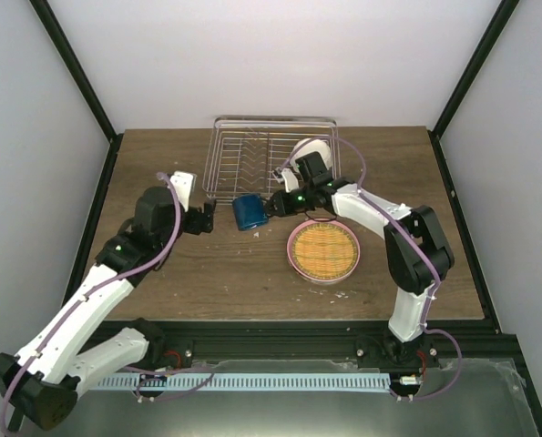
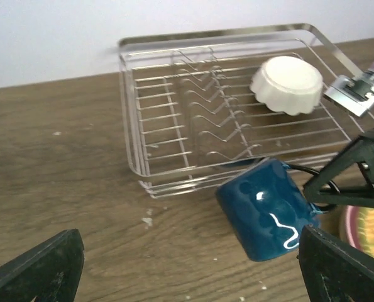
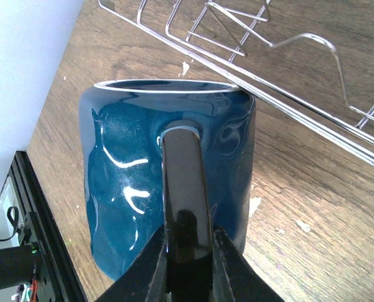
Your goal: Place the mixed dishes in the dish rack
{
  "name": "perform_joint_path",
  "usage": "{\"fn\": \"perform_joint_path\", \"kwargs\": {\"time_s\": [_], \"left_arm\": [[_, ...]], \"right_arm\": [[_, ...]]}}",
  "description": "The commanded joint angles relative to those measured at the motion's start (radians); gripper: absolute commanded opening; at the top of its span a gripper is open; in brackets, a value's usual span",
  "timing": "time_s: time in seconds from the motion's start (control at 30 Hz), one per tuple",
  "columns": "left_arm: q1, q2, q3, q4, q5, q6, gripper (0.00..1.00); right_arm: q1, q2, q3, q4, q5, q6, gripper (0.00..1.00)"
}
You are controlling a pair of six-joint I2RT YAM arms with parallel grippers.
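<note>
Right gripper clamps handle of dark blue mug — beside dish rack

Both the left arm and right arm: white link shells, black joint housings, a green status light on each. A lilac cable is strung along the links. The left gripper is matte black with angular fingers.

Two white-and-black robot arms, seen from above. L arm: elbow folded back low at left, forearm angled fwd and to the right. L gripper, black, two-finger, points right w/ jaws spread wide, nothing between them; wrist view shows its fingers at the bottom corners. R arm: upright from base, bent at elbow, forearm stretched left. R gripper is clamped tight on the handle of a dark blue glossy mug.
</note>
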Motion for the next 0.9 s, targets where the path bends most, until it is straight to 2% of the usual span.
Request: {"fn": "perform_joint_path", "kwargs": {"time_s": [0.0, 0.23, 0.47, 0.73, 0.87], "left_arm": [[0.050, 0.045, 0.011, 0.069, 0.291, 0.006, 0.94], [0.107, 0.076, -0.026, 0.163, 0.423, -0.018, 0.94], [0.190, 0.091, -0.065, 0.234, 0.515, -0.047, 0.94], [0.259, 0.105, -0.114, 0.298, 0.572, -0.087, 0.93], [0.268, 0.101, -0.127, 0.299, 0.560, -0.098, 0.93]], "right_arm": [[-0.016, -0.068, 0.071, 0.033, 0.007, -0.035, 0.03], [-0.017, -0.147, 0.083, -0.019, 0.001, -0.043, 0.03], [-0.017, -0.243, 0.120, -0.080, 0.085, -0.059, 0.03], [-0.018, -0.255, 0.192, -0.120, 0.338, -0.081, 0.03], [-0.017, -0.207, 0.226, -0.131, 0.547, -0.085, 0.03]]}}
